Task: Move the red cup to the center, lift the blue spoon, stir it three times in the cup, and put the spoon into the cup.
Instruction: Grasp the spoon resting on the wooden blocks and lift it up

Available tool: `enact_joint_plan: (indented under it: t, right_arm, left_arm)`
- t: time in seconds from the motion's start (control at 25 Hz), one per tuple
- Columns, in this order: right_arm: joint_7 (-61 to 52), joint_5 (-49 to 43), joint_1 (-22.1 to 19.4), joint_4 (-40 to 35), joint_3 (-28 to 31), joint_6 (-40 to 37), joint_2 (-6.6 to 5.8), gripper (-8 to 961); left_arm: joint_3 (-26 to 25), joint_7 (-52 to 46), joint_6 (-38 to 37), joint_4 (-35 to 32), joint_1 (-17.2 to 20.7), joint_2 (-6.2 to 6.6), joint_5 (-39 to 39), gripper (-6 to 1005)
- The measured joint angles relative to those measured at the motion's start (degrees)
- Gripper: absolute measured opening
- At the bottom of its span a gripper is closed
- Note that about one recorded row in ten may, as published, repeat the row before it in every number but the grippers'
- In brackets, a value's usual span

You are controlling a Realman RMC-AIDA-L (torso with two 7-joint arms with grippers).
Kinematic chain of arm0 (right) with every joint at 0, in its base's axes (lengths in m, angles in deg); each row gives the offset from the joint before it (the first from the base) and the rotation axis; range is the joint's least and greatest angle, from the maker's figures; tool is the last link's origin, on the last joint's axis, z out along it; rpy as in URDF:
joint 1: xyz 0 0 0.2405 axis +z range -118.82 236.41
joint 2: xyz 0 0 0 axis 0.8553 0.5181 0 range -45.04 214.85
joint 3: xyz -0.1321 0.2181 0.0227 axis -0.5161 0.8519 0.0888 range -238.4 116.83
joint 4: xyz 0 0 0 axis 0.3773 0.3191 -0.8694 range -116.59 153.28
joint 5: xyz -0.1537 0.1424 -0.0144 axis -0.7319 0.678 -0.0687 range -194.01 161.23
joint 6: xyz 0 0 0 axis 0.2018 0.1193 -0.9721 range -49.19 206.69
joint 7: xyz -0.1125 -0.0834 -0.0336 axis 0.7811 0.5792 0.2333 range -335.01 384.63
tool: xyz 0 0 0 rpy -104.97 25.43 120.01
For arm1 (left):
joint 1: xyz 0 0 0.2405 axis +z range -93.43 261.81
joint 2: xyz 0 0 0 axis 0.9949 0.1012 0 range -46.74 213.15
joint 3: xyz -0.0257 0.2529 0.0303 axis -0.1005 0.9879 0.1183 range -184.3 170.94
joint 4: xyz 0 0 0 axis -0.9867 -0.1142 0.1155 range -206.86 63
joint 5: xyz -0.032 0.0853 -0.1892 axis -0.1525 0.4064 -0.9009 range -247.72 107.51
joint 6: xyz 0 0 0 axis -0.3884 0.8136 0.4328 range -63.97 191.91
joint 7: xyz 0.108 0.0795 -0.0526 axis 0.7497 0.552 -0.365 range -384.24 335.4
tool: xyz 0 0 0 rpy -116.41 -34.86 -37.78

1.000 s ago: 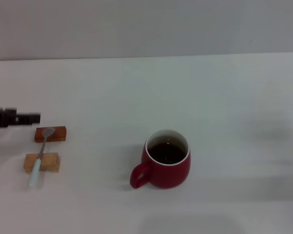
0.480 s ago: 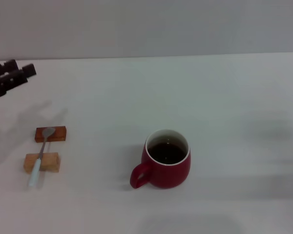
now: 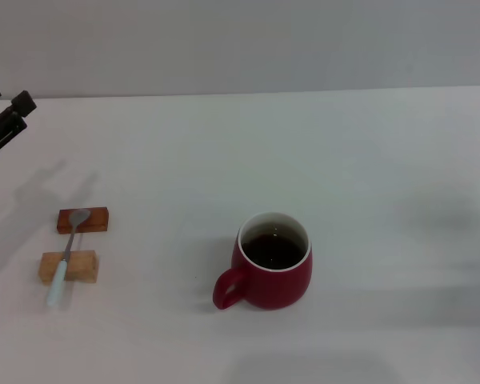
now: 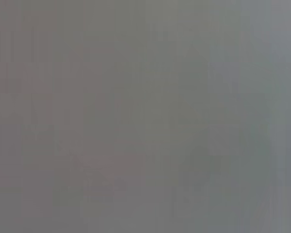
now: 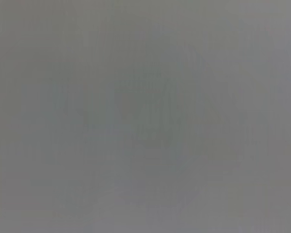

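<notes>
One red cup (image 3: 273,262) sits mid-table; blue spoon (image 3: 66,254) rests across two blocks (image 3: 68,266) (left gripper (image 3: 2,111) hovers far-left, jaws apart).

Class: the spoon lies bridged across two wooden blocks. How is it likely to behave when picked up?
The spoon looks thin and metal-necked, so probably stiff and light. Resting only on two blocks, it may tip or slide off if nudged. Its slim handle could twist in a grip.

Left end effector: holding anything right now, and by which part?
Nothing held. The left end effector is up at the table's far left edge, fingers open and empty. The blue spoon lies untouched across two wooden blocks.
</notes>
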Motion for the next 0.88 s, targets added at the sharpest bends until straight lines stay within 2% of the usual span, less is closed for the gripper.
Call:
enact_joint_plan:
  t: [0.12,0.16,0.2,0.28,0.32,0.36,0.52,0.56,0.6,0.88]
  right_arm:
    - [0.0,0.0,-0.3,0.1,0.0,0.0,0.0,0]
    - [0.0,0.0,-0.3,0.1,0.0,0.0,0.0,0]
    - [0.0,0.0,-0.4,0.3,0.0,0.0,0.0,0]
    - [0.0,0.0,-0.4,0.4,0.0,0.0,0.0,0]
    - [0.0,0.1,-0.5,0.7,0.1,0.0,0.0,0]
    - [0.0,0.1,-0.5,0.7,0.1,0.0,0.0,0]
    - [0.1,0.1,-0.9,0.8,0.1,-0.3,0.05,0]
    - [0.1,0.1,-0.9,0.8,0.1,-0.3,0.05,-1]
    - [0.1,0.1,-1.1,0.8,0.1,-0.5,0.03,-1]
    - [0.1,0.0,-1.2,0.6,0.0,-0.1,-0.13,-1]
  left_arm:
    - [-0.1,8.3,-0.1,4.6,0.0,-0.08,-3.1,681]
    - [-0.1,8.3,-0.1,4.6,0.0,-0.08,-3.1,681]
    - [0.0,12.9,-0.2,7.6,-0.3,-0.12,-5.4,681]
    - [0.0,15.1,-0.2,9.1,-0.5,-0.18,-6.4,681]
    - [0.0,19.7,-0.3,12.5,-1.2,-0.22,-9.1,681]
    - [0.0,19.7,-0.3,12.5,-1.2,-0.22,-9.1,681]
    - [0.0,29.3,-0.9,19.5,-2.6,-0.47,-16.8,681]
    - [0.0,29.3,-0.9,19.5,-2.6,-0.47,-16.8,681]
    - [0.0,33.3,-1.3,22.5,-3.3,-0.61,-20.3,681]
    - [0.0,39.5,-2.7,26.6,-4.7,-0.78,-23.8,682]
